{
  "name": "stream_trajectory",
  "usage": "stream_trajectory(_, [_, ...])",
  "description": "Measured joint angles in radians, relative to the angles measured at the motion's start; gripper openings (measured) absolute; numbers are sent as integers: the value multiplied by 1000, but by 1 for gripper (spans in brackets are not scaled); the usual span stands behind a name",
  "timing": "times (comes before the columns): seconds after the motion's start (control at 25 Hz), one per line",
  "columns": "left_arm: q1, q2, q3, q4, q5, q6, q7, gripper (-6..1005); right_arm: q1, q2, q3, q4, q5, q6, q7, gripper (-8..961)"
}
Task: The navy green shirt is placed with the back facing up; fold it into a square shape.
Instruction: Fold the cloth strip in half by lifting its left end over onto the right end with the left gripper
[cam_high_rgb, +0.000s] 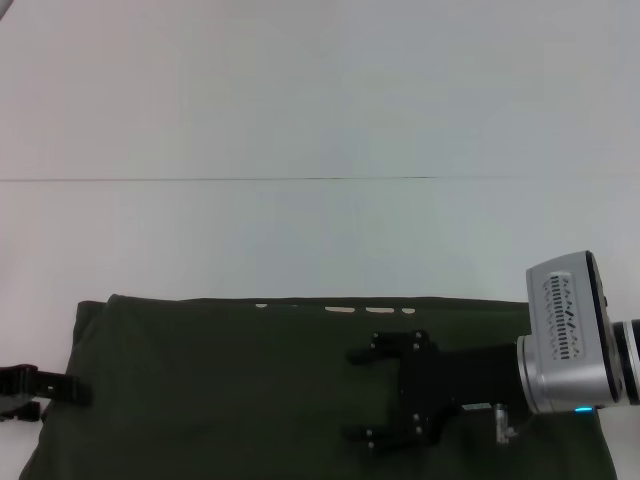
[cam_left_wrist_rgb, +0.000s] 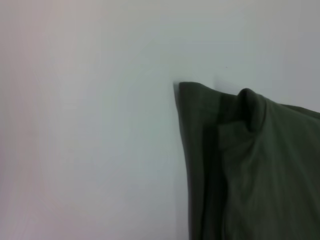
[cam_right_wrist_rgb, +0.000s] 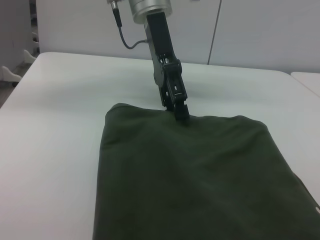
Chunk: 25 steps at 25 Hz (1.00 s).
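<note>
The soft dark olive-green shirt (cam_high_rgb: 250, 390) lies flat on the white table (cam_high_rgb: 300, 100), along the table's near edge. It is folded into a wide block. A few cream marks peek out along its far edge.

The left pincer (cam_high_rgb: 70, 388) is at the shirt's left edge, down low. Seen from the right wrist, its black fingers (cam_right_wrist_rgb: 181, 112) are open at the cloth edge, and the cloth bunches up into a small bump there.

The right pincer (cam_high_rgb: 360, 395) hangs over the right part of the shirt. Its two black fingers (cam_high_rgb: 385, 345) are spread wide apart and hold nothing.
</note>
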Motion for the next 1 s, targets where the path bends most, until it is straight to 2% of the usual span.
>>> stream_trajectory(0.56, [-13, 0, -5, -43, -9, 9, -3, 851, 0, 0, 0, 2, 0, 0, 0, 886])
stream_trajectory(1.0, [-21, -3, -3, -90, -69, 21, 0, 815, 1, 0, 0, 9, 0, 0, 0, 885])
